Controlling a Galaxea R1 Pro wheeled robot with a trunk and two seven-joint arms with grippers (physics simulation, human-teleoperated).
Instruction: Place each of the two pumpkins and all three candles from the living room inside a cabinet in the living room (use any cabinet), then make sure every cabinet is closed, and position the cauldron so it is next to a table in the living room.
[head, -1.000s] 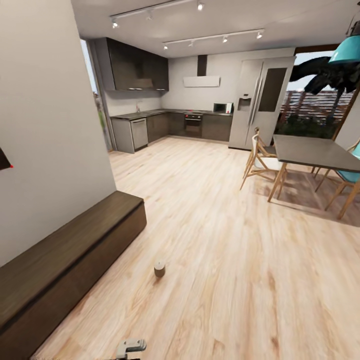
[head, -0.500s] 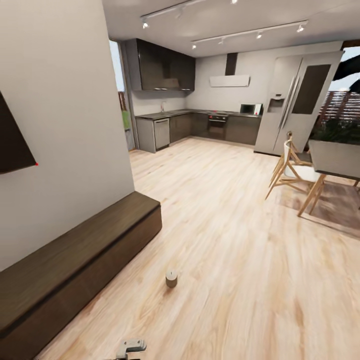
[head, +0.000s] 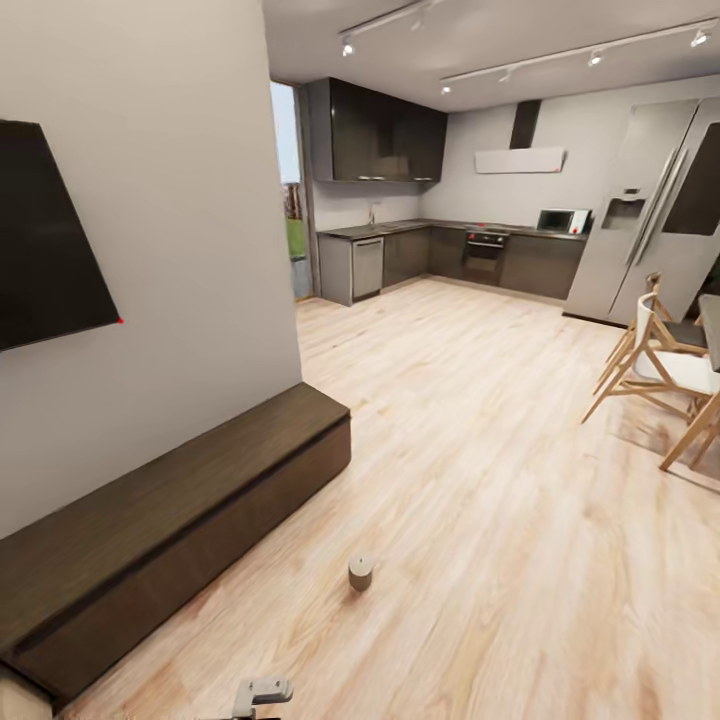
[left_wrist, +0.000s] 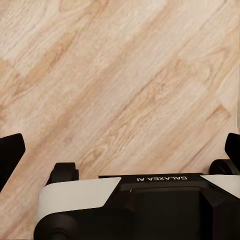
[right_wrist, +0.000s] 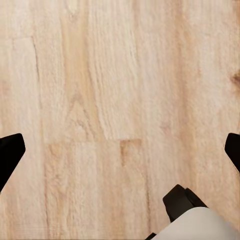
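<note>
One cabinet (head: 170, 520) lengthwise along wall (head: 170, 250) (shut)

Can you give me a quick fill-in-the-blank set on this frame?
1. The small grey candle stands upright on the wooden ____.
2. The long dark-brown cabinet sits against the wall, below the black ____.
3. Both the left gripper and the right gripper have their fingers spread wide, holding ____.
4. The wooden chair stands at the head view's ____ edge.

Missing words: floor; screen; nothing; right
</note>
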